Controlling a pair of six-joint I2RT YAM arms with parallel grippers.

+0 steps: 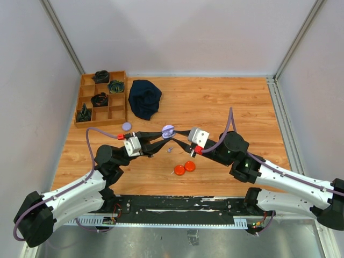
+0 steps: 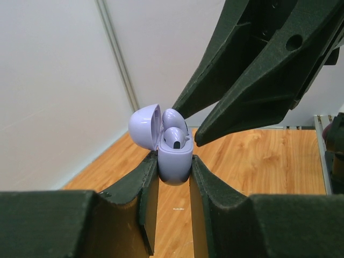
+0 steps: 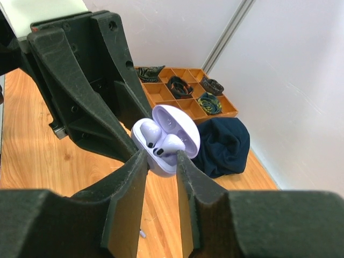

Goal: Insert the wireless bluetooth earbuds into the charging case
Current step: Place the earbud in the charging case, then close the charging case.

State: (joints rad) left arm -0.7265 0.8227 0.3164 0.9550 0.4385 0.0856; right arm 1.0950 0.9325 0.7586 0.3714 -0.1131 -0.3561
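Note:
The lavender charging case (image 1: 168,130) is held up over the table with its lid swung open. My left gripper (image 2: 173,166) is shut on the case's body (image 2: 174,158). Two pale lavender earbuds (image 3: 148,133) (image 3: 169,144) sit side by side in the case's wells. From the opposite side, my right gripper (image 3: 160,156) meets the case; its jaws stand slightly apart at the case's front edge, gripping nothing. In the left wrist view the right gripper's fingers (image 2: 236,91) slope down to the nearer earbud (image 2: 176,137).
Two orange discs (image 1: 179,170) (image 1: 190,166) lie near the front edge, a lavender disc (image 1: 126,126) to the left. A tiny pale bit (image 1: 169,149) lies under the case. A wooden compartment tray (image 1: 119,99) and a dark blue cloth (image 1: 144,98) sit at the back left.

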